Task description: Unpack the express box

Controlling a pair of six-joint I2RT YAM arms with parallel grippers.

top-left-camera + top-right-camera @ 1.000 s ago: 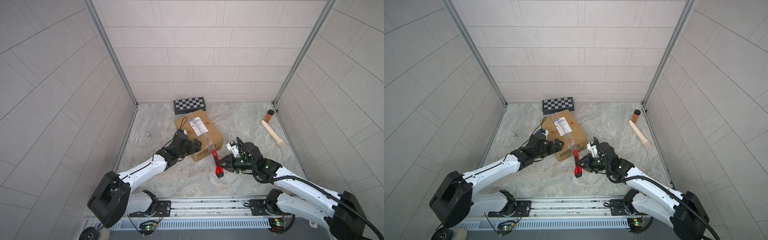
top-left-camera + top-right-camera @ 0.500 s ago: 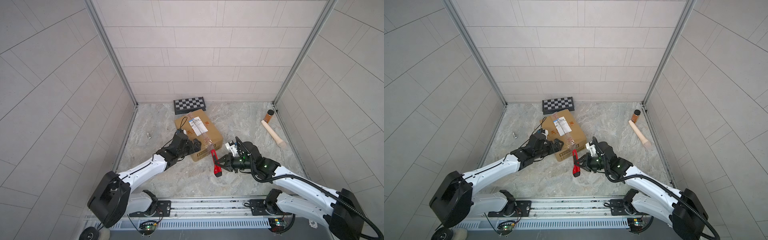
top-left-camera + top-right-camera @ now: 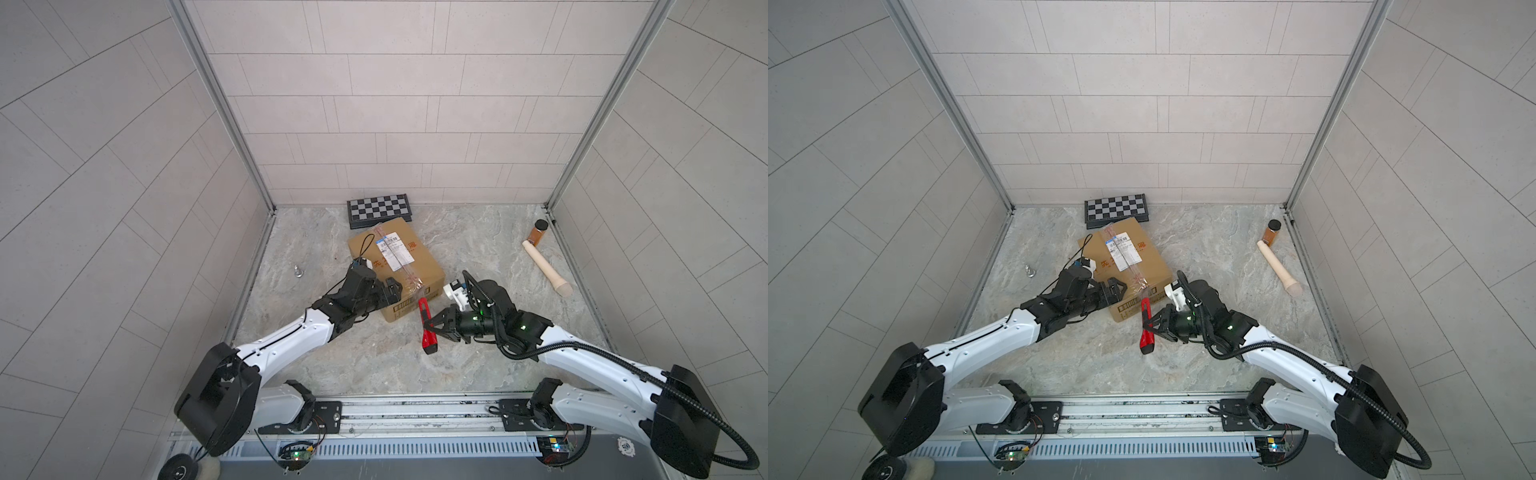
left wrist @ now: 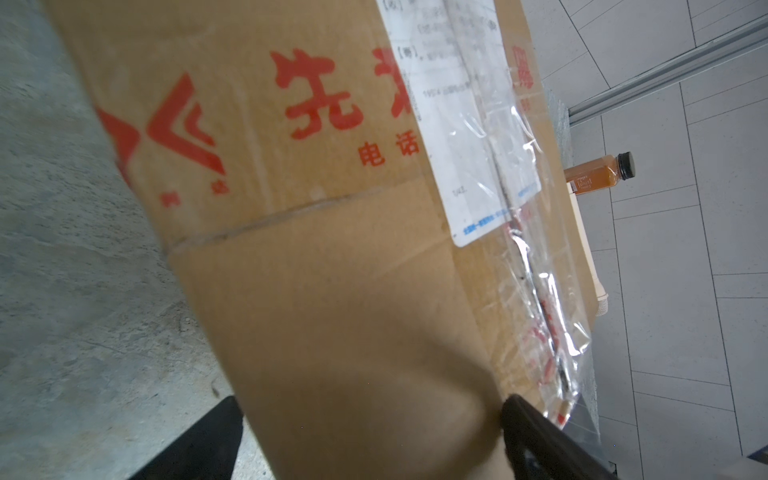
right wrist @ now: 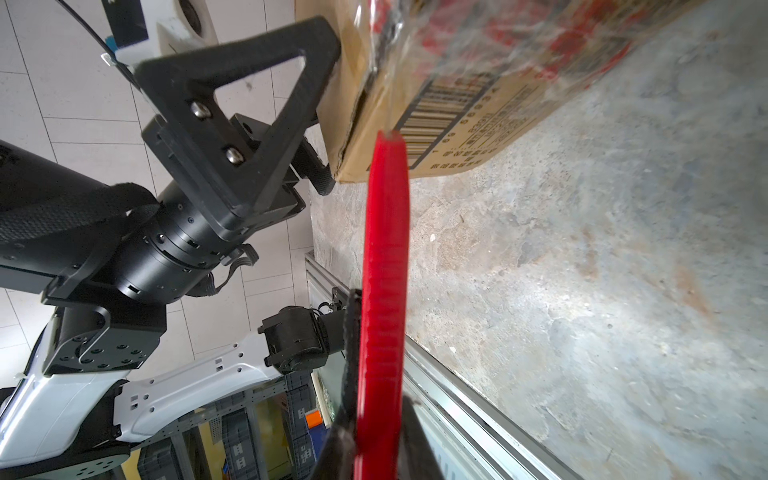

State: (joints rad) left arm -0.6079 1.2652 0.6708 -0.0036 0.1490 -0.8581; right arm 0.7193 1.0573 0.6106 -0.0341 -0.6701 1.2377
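Standing alone at the left of the marble tabletop (image 3: pixel 365 374) is a small metal fitting (image 3: pixel 298 271). Next comes the left tool (image 3: pixel 388 291), its jaws spread wide with the near left corner of the express box (image 3: pixel 415 266) between them. Whether they press on the cardboard I cannot tell. The box sits mid-tabletop, sealed with clear tape over its white label, its far edge just in front of a checkered board case (image 3: pixel 379 207) by the back wall. A red utility knife (image 3: pixel 429 343) points at the taped near edge beside the barcode, and the right tool (image 3: pixel 434 328) is clamped on its handle. Well apart to the right lies a wooden pestle (image 3: pixel 546 270), with a black-capped bottle (image 3: pixel 539 232) of brown contents upright at its far end.
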